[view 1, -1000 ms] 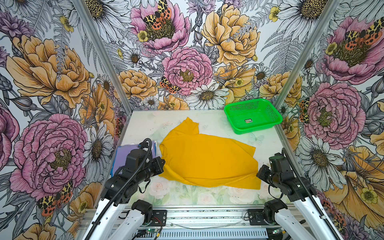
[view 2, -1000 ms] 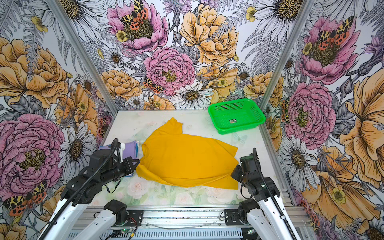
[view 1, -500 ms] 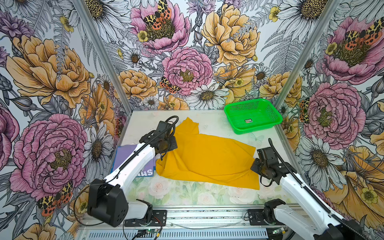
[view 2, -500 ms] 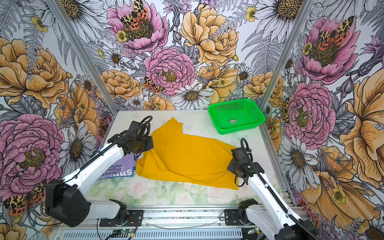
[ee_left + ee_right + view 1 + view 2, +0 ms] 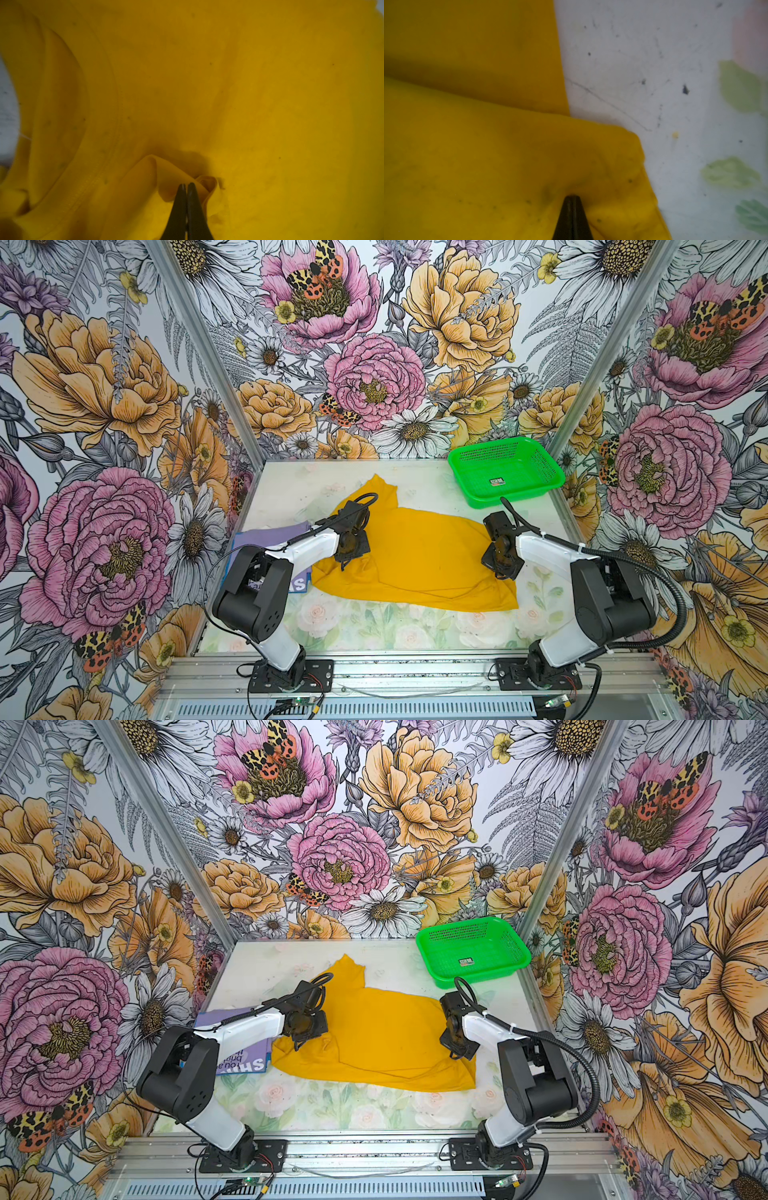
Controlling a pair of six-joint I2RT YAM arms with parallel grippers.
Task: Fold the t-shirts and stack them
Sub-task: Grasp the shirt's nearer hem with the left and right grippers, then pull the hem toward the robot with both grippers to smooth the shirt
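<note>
Status, both top views: I read the plain mustard-yellow cloth t-shirt (image 5: 424,556) (image 5: 382,1036) lying spread at the centre of the pale floral-print table (image 5: 374,626) (image 5: 332,1106). Its long axis runs left to right across the frame and drops toward the lower right, where a corner ends. A narrow projection points up the frame, toward the back wall.

The left gripper (image 5: 344,567) (image 5: 297,1046) stands on the left portion of this shirt. In the left wrist view its jaws (image 5: 186,185) are clenched tip to tip against a small raised fold, near a curved ribbed seam. I cannot confirm cloth between them.

The right gripper (image 5: 500,568) (image 5: 457,1048) stands on the right edge of the shirt. In the right wrist view it (image 5: 572,197) is likewise clenched, its tip denting the cloth just beside a corner. I cannot tell whether cloth is pinched.

The lavender cloth t-shirt with printed text (image 5: 270,533) (image 5: 216,1019) lies flat at centre left, partly under the left arm, touching the yellow edge. The green plastic mesh basket (image 5: 511,497) (image 5: 478,975) sits at upper right, apart from the shirt.
</note>
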